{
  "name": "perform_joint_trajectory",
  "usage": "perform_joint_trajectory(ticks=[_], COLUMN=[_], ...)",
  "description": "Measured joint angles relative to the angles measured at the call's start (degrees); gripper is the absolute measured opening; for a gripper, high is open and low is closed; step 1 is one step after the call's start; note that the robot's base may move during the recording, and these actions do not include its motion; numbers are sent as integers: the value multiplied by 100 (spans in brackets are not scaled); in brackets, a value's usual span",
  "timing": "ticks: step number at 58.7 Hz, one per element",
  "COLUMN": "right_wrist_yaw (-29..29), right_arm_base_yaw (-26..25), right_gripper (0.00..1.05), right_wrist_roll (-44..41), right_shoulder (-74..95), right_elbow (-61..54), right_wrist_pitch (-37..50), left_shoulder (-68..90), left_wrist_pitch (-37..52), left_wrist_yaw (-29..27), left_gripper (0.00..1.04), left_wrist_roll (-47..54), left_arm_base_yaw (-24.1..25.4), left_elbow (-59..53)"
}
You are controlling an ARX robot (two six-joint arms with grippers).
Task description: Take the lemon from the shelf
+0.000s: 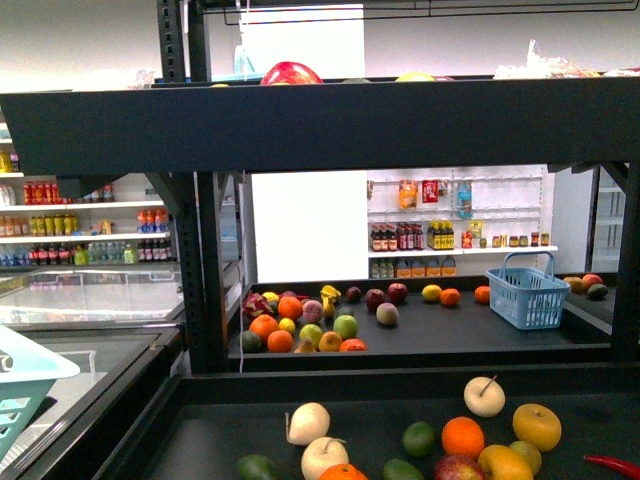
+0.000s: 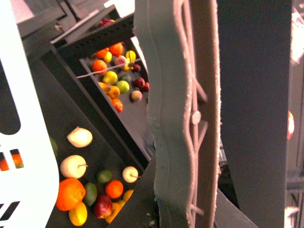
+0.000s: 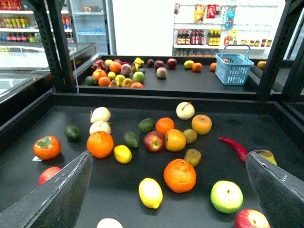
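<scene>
On the near tray of the shelf (image 3: 156,102): lemon (image 3: 150,192) at 8 o'clock from the big orange (image 3: 179,175), just beside it. Apple (image 3: 226,196) at 4 o'clock from that orange. Pepper (image 3: 235,147) at 2 o'clock, well apart. Basket (image 3: 234,66) far behind at 1 o'clock, on the next tray.

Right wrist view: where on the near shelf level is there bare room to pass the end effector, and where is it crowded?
Free: the floor between the red chili, the yellow apple and the back wall of the shelf; also the patch between the lemon, the big orange and the red fruit. Crowded: the centre cluster around the red apple.
</scene>
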Motion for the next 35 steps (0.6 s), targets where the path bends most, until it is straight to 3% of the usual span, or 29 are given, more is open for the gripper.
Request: perform_joint_trajectory(ticks=[20, 35], right_wrist_yaw=[0, -2], right_arm_base_yaw=[0, 0], right_gripper=[97, 97], right_wrist_roll=[0, 0], right_shoulder=[0, 0], right_elbow=[0, 0], right_wrist_pitch=[0, 0], left_shoulder=[-649, -643], left_wrist_pitch=[313, 859], left_wrist_yaw=[796, 848], left_gripper=[9, 9], left_wrist_roll=[256, 162], left_arm_base_yaw=[-1115, -1985], left_elbow=[-787, -1257])
